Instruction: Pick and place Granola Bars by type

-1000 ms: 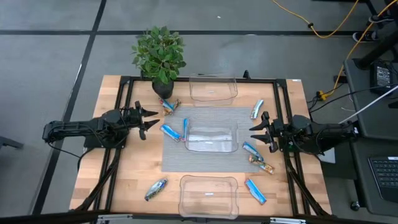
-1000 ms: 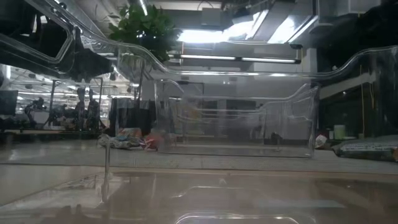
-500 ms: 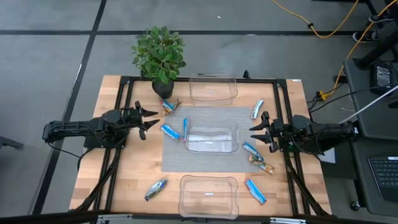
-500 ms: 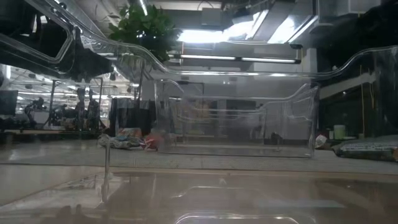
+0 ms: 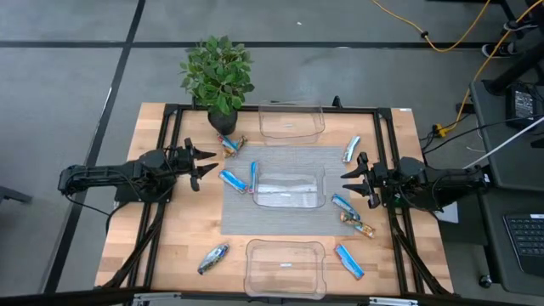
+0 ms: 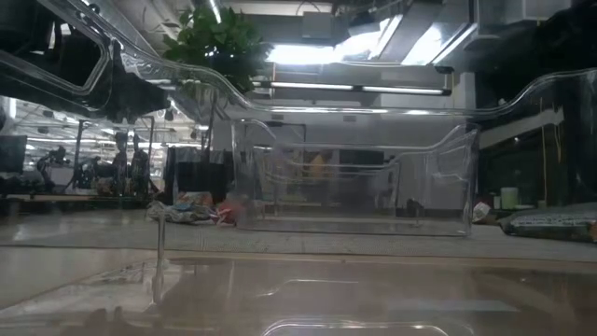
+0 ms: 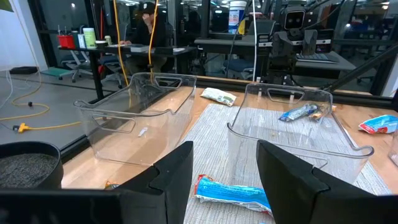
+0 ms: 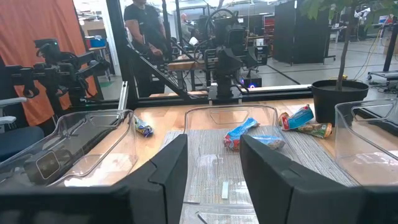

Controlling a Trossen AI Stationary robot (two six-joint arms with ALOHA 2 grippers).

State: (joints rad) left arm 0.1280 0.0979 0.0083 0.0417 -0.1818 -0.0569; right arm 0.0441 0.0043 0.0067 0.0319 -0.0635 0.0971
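Wooden counter (image 5: 183, 229) with a grey mat (image 5: 280, 217) at its middle, carrying a clear bin (image 5: 289, 190). Granola bars scattered around that bin: two blue ones (image 5: 233, 179) just left of it, one (image 5: 343, 204) just right, others farther out toward the counter corners. Left tool (image 5: 206, 163) poised left of the bin, fingers parted, gripping nothing. Right tool (image 5: 349, 181) poised right of the bin, fingers parted, likewise gripping nothing.

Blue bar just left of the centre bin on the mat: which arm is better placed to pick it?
Left. The left gripper hangs open just beside the blue granola bar, nothing between. The right gripper sits across the centre bin, nearer other bars.
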